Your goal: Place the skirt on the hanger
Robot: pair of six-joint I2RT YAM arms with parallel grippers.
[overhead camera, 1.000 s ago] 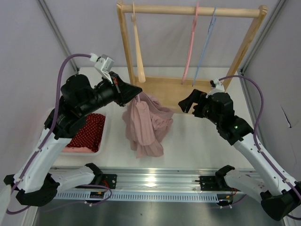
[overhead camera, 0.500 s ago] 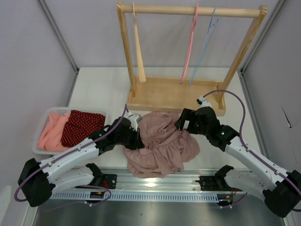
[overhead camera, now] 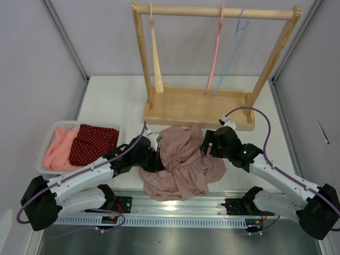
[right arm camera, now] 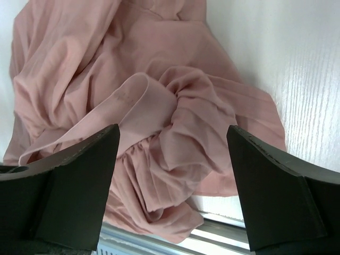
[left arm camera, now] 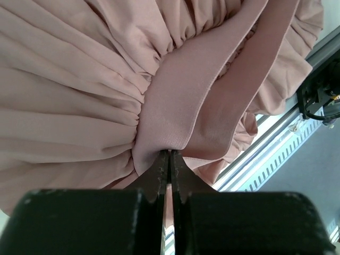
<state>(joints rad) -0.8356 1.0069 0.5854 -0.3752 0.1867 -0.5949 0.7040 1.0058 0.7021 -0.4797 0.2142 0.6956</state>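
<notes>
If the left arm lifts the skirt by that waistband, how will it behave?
Likely floppy: the skirt lies crumpled in soft folds, so it should droop from the left gripper, shut on the waistband. Probably light, as the gathered cloth looks thin. The band may slip from a one-point pinch; the right gripper is open above it.

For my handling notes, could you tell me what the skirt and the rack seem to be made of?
The skirt looks like thin matte pink fabric, gathering in fine folds. The rack looks like unpainted wood: light brown bars and base.
</notes>
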